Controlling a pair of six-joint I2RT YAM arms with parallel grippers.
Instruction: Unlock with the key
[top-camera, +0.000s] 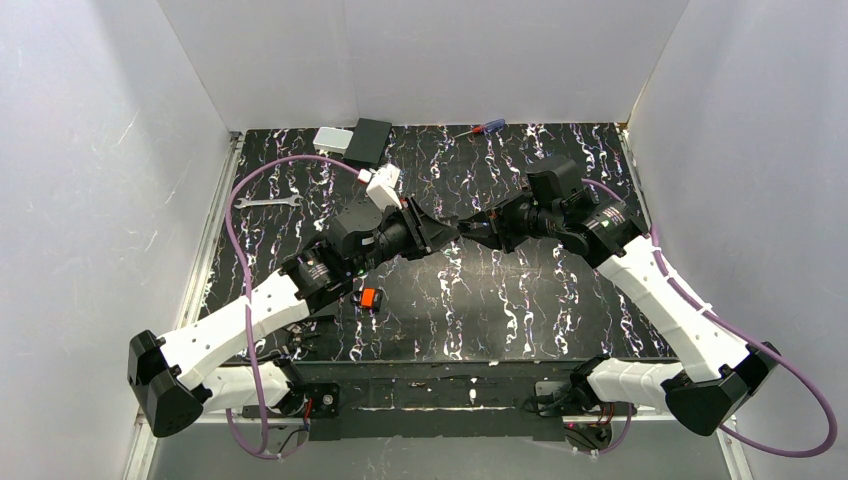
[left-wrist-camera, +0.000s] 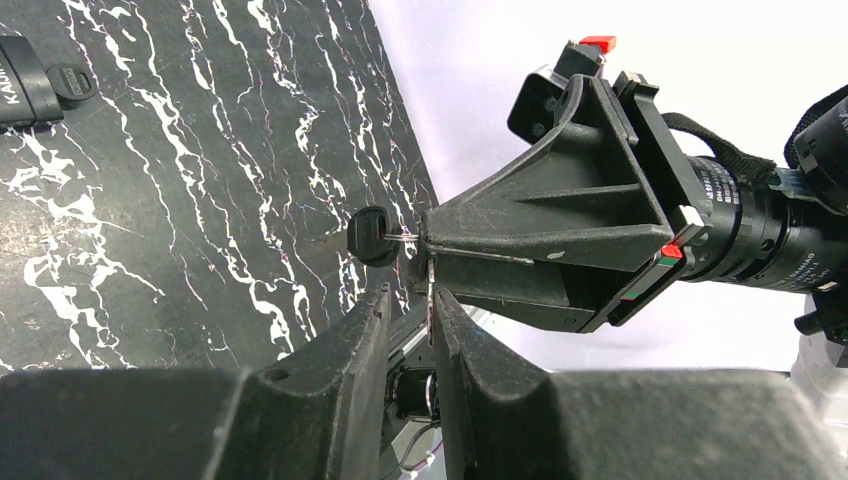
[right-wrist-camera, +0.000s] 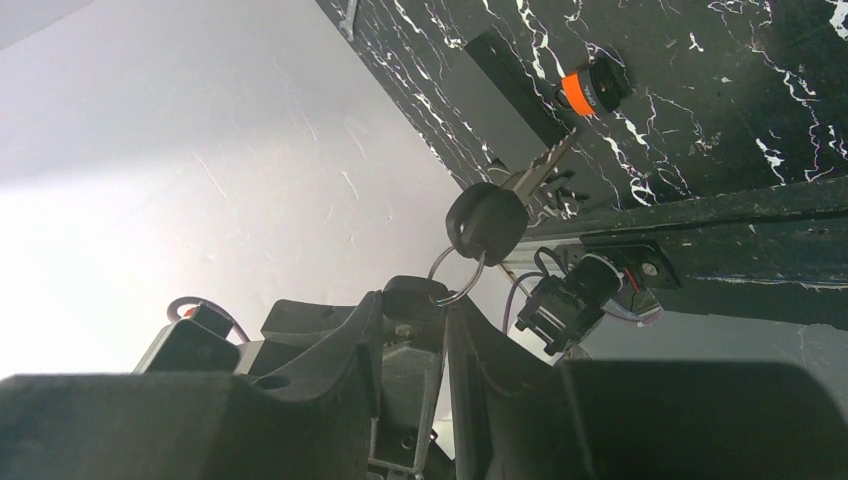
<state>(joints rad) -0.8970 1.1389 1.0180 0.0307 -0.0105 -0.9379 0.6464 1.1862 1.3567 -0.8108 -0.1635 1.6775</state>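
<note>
A: Looking from the top camera, what do you get?
B: Both arms reach in over the black marbled table, the left gripper and right gripper tip to tip above its middle. Whatever sits between them is too small to make out. A silver wrench lies far left, a screwdriver at the back edge, an orange block beside the left forearm.
A: And the left wrist?
B: The left gripper stands narrow but not clamped. The key shows its silvery blade in the gap, lying along one finger, the other finger apart from it. The right gripper comes in from the right, and a second key with a dark head hangs at its tip, above the table.
A: Right wrist?
B: The right gripper pinches the key's dark head between its fingertips. A key ring links that head to the second key, whose blade points toward the table.
</note>
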